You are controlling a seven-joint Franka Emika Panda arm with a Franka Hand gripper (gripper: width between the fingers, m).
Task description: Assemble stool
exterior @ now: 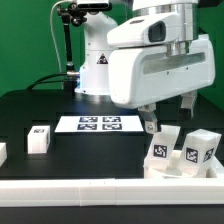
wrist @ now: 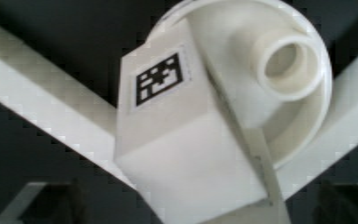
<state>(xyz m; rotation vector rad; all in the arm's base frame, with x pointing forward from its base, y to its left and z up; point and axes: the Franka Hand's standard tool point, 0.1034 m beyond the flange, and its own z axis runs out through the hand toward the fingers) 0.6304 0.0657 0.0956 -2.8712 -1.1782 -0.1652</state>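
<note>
In the wrist view the round white seat (wrist: 274, 95) lies flat with a round socket (wrist: 293, 65) facing up. A white leg block (wrist: 190, 140) with a black-and-white tag (wrist: 158, 78) rises from the seat toward the camera. My gripper (wrist: 188, 208) is open. Its dark fingers (wrist: 19, 205) stand on either side of the leg's near end with a gap on each side. In the exterior view the gripper (exterior: 170, 118) hangs just above a tagged leg (exterior: 163, 150) at the front right. The seat is hard to make out there.
Another tagged leg (exterior: 201, 150) stands just right of it, one (exterior: 40, 138) at the exterior view's left, and part of one (exterior: 2, 152) at the left edge. The marker board (exterior: 97, 123) lies mid-table. A white rail (exterior: 110, 188) runs along the front; it also crosses the wrist view (wrist: 43, 85).
</note>
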